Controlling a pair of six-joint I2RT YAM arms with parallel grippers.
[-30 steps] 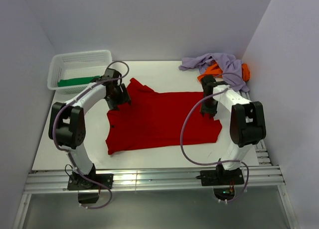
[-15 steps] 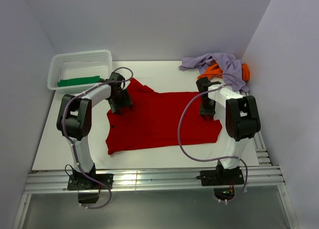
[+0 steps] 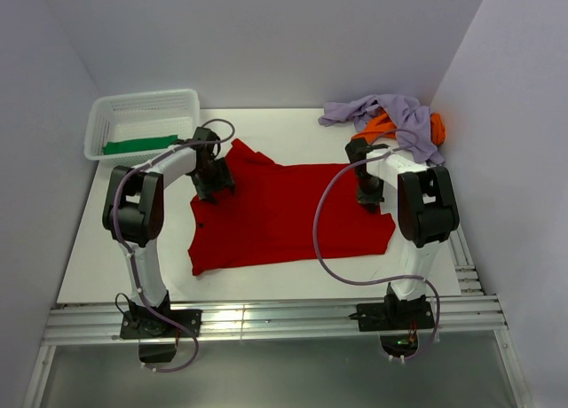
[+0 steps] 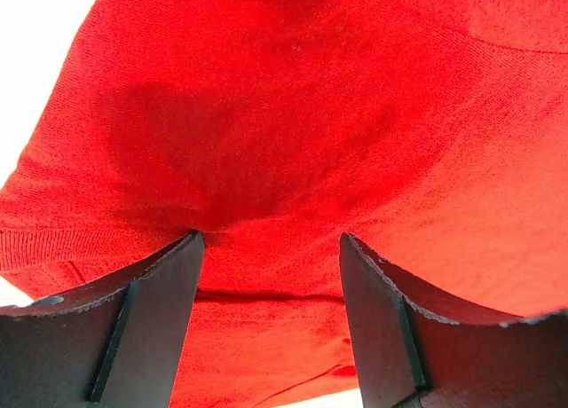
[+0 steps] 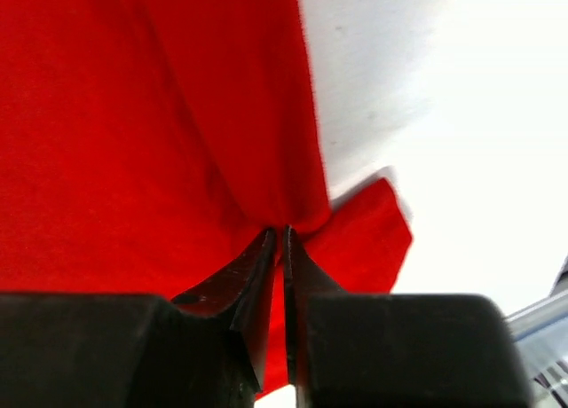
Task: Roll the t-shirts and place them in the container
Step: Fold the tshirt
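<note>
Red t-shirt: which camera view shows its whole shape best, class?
The top external view: the red t-shirt lies spread out, most of its outline visible. The left wrist view shows only a close patch of cloth inside the open left gripper; the right wrist view shows an edge pinched in the shut right gripper.

The red t-shirt (image 4: pixel 293 115) is matt cloth with a fine knit grain (clearest up close). The basket (image 3: pixel 146 105) at far left is white plastic mesh. The table (image 3: pixel 293 133) is smooth, matt white; the near rails (image 3: pixel 284 322) are shiny metal.
</note>
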